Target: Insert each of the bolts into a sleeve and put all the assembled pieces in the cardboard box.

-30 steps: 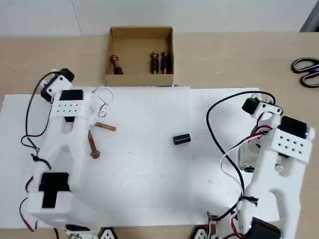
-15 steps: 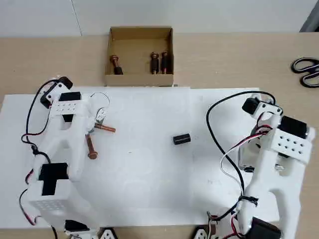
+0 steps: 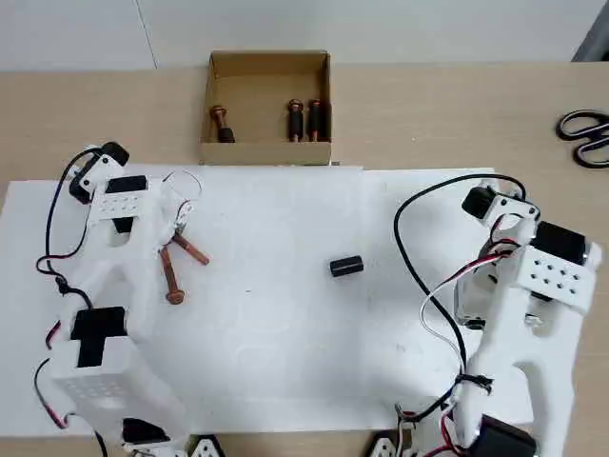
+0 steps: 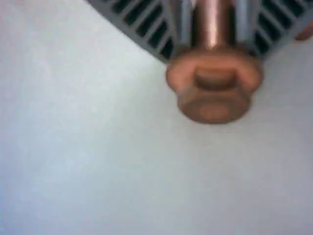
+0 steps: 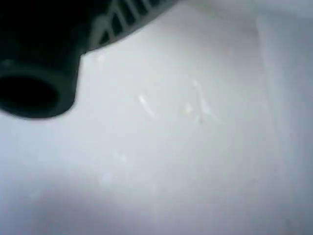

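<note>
1. The left pincer has dropped onto the farther of the two loose bolts and closed on it. A second ago it hung spread just above.
2. In the left wrist view the copper bolt has its shaft running up between the ribbed fingers. Its flanged head sticks out just past them, so I take the pincer to be pinching the shaft.
3. That bolt has swung in the process. It lay almost crosswise ahead of the pincer, and it now slants away from the tips, one end at them and the other still low over the white sheet.
4. The second bolt lies just beside the left pincer, back toward the arm's base. It has barely shifted.
5. The right arm has not stirred. The right pincer seems pressed onto a black sleeve, whose open bore faces the wrist camera.
6. A loose sleeve rests on the sheet well apart from both pincers, roughly between them, and is unmoved.
7. Beyond the left pincer, across the desk, the cardboard box already holds three assembled pieces.
8. My reading is that the grasp is just made and the bolt is not yet lifted clear. With a sleeve waiting on the right, the next need is to raise the bolt and line its shaft up with that bore. A slanted grip may make the alignment fiddly.
</note>
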### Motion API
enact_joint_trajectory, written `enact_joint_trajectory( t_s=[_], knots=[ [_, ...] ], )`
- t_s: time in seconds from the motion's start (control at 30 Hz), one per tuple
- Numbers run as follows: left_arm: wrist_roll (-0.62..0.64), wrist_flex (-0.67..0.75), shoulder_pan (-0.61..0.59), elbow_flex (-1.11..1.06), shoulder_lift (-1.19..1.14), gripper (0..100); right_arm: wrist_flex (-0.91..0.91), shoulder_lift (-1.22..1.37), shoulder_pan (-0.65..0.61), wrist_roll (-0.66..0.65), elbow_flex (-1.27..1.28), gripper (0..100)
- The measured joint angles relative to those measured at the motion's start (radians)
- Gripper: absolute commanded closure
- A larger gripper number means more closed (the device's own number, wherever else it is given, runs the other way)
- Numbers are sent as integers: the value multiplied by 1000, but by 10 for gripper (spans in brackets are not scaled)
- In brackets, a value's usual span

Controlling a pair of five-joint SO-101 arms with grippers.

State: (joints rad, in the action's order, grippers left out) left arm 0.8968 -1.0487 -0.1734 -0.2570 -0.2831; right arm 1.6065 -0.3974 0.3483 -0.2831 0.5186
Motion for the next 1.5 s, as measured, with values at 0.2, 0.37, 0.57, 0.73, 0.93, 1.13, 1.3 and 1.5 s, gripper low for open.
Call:
enact_joint_trajectory(
  t_s=[0.2,0.37,0.57,0.73,0.93,1.13,1.3,1.5],
  knots=[
    [-32,-61,26,48,38,994,0,0,0,0,0,995],
    [-74,-147,100,173,144,994,38,-78,-41,0,-2,995],
    [-173,-278,201,334,292,994,91,-282,-206,0,-2,995],
    [-293,-373,278,387,427,994,95,-457,-284,0,-2,995],
    [-390,-404,316,387,585,994,81,-594,-351,0,5,995],
    [-470,-404,318,382,674,994,-77,-701,-362,0,166,995],
    [-488,-404,321,299,766,994,-255,-870,-364,0,342,996],
    [-526,-390,433,140,948,994,-339,-1114,-453,18,531,997]
  ],
)
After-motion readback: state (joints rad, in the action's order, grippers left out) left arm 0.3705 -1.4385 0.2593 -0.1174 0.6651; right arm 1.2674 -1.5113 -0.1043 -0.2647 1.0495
